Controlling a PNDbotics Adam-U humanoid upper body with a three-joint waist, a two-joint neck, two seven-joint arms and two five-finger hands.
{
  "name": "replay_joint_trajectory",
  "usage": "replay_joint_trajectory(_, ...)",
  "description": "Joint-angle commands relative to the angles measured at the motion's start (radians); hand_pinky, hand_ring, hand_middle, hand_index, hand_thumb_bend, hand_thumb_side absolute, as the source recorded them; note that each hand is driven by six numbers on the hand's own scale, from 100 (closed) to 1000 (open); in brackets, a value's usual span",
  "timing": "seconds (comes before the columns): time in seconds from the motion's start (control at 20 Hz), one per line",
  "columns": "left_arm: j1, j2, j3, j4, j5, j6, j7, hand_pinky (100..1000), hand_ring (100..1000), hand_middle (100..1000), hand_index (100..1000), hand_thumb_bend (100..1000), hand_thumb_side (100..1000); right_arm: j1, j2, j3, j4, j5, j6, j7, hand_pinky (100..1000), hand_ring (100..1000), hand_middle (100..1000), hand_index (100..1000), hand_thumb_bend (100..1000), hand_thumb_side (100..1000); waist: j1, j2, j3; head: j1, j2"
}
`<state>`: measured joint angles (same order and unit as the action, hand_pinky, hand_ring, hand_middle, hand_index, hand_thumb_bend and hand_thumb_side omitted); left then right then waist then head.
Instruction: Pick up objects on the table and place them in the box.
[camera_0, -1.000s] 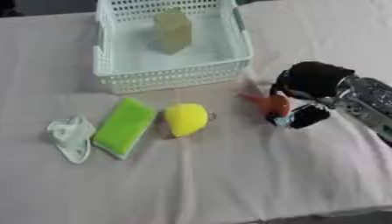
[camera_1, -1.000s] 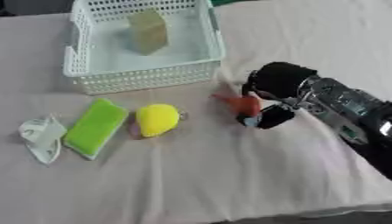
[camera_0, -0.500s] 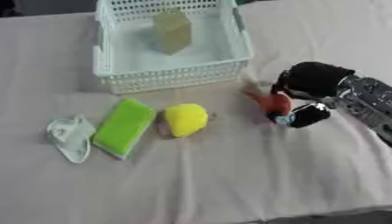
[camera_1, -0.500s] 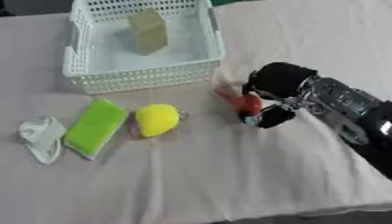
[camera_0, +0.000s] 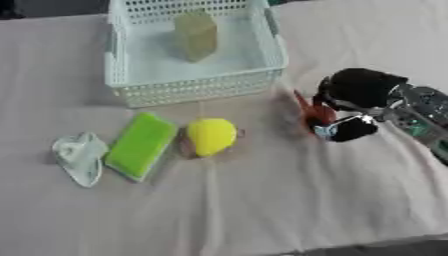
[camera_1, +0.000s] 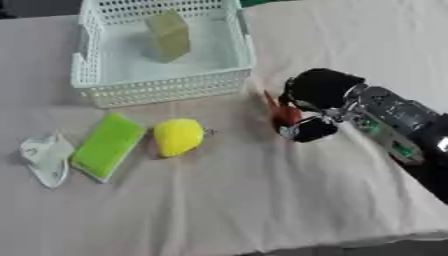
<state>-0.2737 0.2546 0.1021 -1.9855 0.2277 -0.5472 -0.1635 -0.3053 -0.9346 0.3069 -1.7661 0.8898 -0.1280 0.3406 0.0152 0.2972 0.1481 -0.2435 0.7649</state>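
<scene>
Now, line by line:
Basket: a pale mesh basket stood at the far side of the cloth-covered table.
Basket contents: one tan block stood upright inside, toward the back.
Right hand: the right hand was lifting just above the cloth right of the basket, fingers curled round a red object.
Left on the cloth: a yellow lemon-shaped item, a green sponge just beside it, and a whitish crumpled piece farthest left, all outside the basket.
</scene>
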Motion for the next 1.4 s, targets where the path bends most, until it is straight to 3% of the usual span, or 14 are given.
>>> replay_joint_trajectory(0.05, -0.012, 0.007, 0.003, -0.015, -0.004, 0.004, 0.001, 1000, 982, 891, 862, 129, 1000, -0.02, -0.048, -0.021, -0.032, -0.016, 0.007, -0.002, 704, 531, 336, 584, 143, 733, -0.004, -0.018, -0.003, 0.001, 0.005)
replay_joint_trajectory(0.55, -0.011, 0.01, 0.001, -0.015, -0.003, 0.008, 0.0, 1000, 982, 889, 861, 128, 1000, -0.031, -0.087, -0.036, -0.087, -0.057, 0.025, -0.003, 707, 532, 335, 583, 112, 767, -0.009, -0.024, -0.008, 0.004, 0.005)
replay_joint_trajectory(1.4, -0.01, 0.023, -0.001, -0.015, 0.0, 0.018, -0.001, 1000, 982, 888, 859, 130, 1000, -0.071, -0.216, -0.092, -0.221, -0.179, 0.082, -0.006, 707, 531, 321, 573, 105, 791, -0.032, -0.038, -0.008, 0.009, -0.007)
